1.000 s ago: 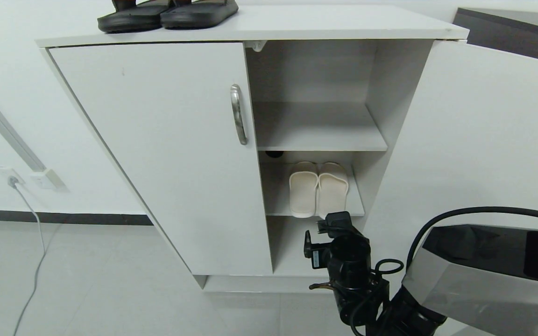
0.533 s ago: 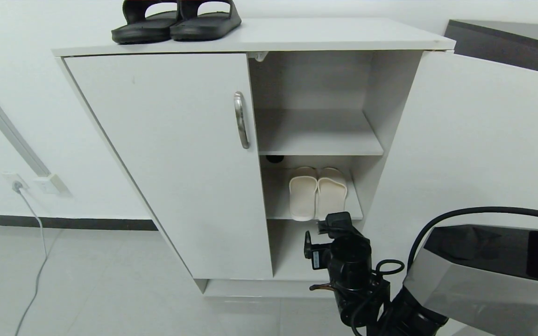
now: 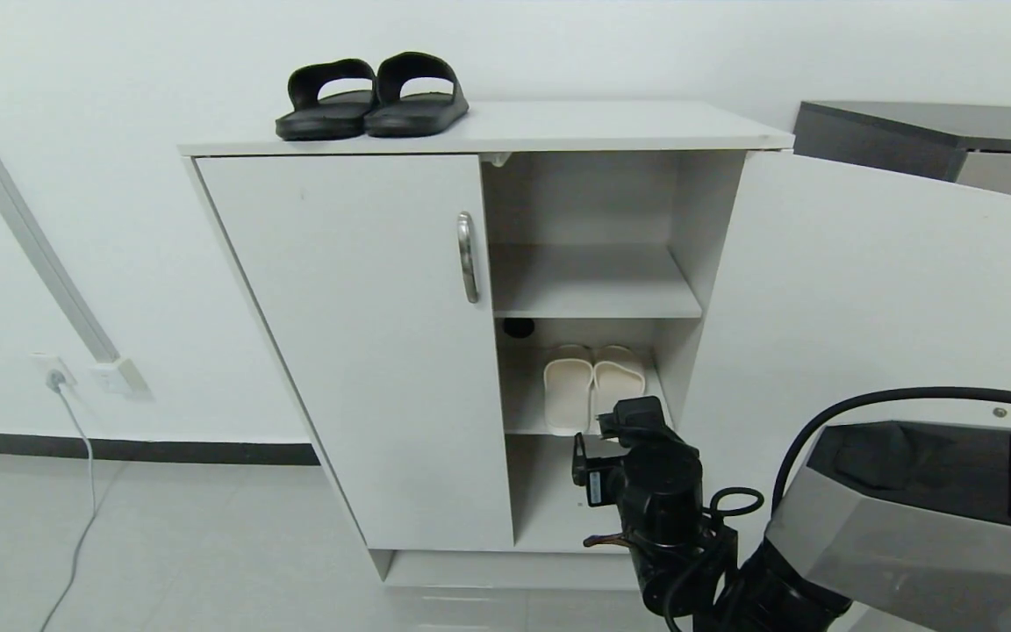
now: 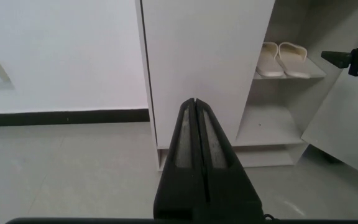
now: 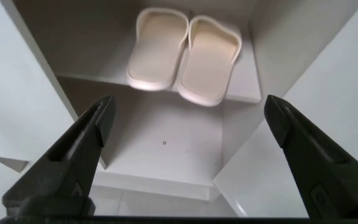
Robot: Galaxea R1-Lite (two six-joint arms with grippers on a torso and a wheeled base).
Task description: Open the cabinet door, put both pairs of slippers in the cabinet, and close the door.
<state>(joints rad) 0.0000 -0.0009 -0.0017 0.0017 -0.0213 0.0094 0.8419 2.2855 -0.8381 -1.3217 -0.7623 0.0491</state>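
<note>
Camera farther back — cream slippers [image 3: 593, 388] inside, black pair [image 3: 372, 98] atop white cabinet [image 3: 365, 351]

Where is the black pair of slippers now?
Head view: the black slide slippers sit side by side on the white cabinet's top, at its left end, above the closed door.

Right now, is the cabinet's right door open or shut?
Open. The right door stands swung out, exposing the white slippers inside; the left door is shut.

Home-like entryway: white shoe cabinet [image 3: 356, 351], tiled floor [image 3: 207, 544], wall socket [image 3: 53, 373].
</note>
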